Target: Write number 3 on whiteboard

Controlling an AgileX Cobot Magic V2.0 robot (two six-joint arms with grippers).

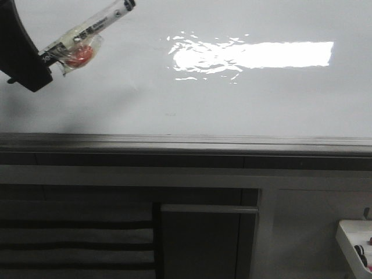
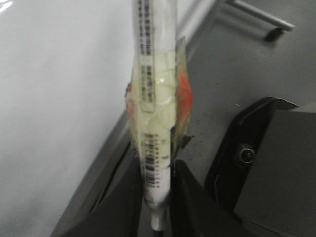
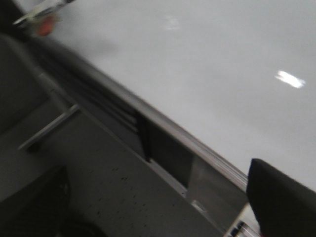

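Glossy white and bare of ink as far as I can see, the whiteboard (image 1: 192, 99) fills the upper half of the frame above its grey metal rail (image 1: 186, 142). At the upper left the left gripper (image 1: 55, 61) pinches a tape-wrapped marker (image 1: 87, 32), tip apart from the board. Writing looks not yet begun; next the tip must reach the surface. The right gripper's state I cannot tell.

Glossy whiteboard (image 1: 116, 87) filling the far scene, blank, bright rectangular glare upper right, grey edge rail nearest.
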